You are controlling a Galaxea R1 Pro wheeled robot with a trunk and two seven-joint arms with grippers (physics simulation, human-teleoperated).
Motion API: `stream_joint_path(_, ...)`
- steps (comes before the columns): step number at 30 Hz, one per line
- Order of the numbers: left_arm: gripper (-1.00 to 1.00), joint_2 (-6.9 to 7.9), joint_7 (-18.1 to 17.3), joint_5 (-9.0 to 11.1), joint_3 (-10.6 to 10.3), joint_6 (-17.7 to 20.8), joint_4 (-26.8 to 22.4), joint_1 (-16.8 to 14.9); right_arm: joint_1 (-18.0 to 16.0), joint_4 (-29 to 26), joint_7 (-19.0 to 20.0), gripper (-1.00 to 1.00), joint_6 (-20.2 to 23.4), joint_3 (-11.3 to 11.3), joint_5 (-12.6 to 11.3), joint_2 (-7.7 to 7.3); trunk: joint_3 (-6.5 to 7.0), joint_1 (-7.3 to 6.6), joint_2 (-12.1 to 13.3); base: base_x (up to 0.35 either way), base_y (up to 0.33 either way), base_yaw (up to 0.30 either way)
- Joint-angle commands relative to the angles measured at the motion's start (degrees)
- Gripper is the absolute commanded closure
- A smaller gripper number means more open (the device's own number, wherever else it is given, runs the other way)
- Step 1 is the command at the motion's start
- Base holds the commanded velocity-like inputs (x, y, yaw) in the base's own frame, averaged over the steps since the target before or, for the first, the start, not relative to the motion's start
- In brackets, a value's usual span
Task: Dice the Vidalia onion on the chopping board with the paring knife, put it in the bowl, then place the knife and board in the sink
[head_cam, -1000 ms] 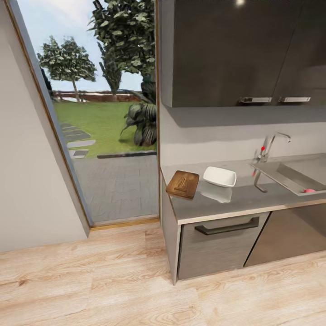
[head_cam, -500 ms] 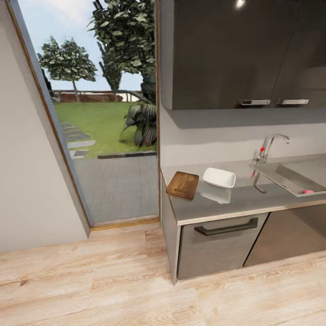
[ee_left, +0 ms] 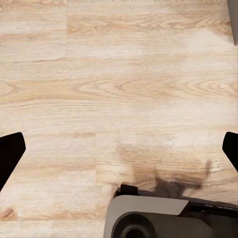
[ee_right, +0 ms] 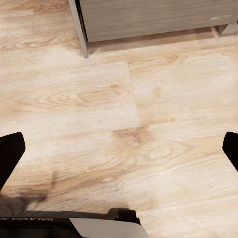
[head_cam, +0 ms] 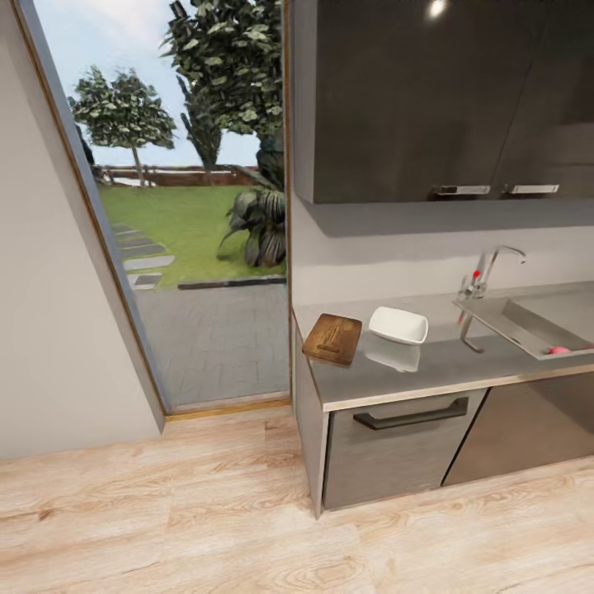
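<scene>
Across the room, the dark wooden chopping board lies at the left end of the grey countertop. The white square bowl stands just to its right. Further right is the sink with its chrome tap, and the pinkish Vidalia onion peeks over the basin's front rim. I cannot make out the paring knife at this distance. My left gripper and right gripper both hang open over the wooden floor, holding nothing, their dark fingertips far apart.
A tall glass door onto a garden fills the wall left of the counter. Dark upper cabinets hang above the countertop, with a drawer front below. Light wood floor lies between me and the counter. My base shows below the left gripper.
The head view has hardly shifted. The board, bowl and onion keep their places on the counter and in the sink.
</scene>
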Motion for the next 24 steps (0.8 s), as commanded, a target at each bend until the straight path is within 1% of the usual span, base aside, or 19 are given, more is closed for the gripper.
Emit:
stream_joint_path(1,-1.00,-0.04,-0.1,0.2,0.1,-0.1,0.0,0.0,0.0,0.0,0.0,-1.00,-0.1,0.0,0.0,-0.03,0.10,-0.20,0.3,0.000,0.000,0.000)
stream_joint_path(10,-1.00,0.00,-0.1,0.2,0.1,-0.1,-0.1,0.0,0.0,0.0,0.0,-1.00,-0.1,0.0,0.0,-0.06,1.71,-2.17,3.9,0.000,0.000,0.000)
stream_joint_path(24,-1.00,0.00,-0.1,0.2,0.1,-0.1,-0.1,0.0,0.0,0.0,0.0,-1.00,-0.1,0.1,0.0,-0.06,1.71,-2.17,3.9,0.000,0.000,0.000)
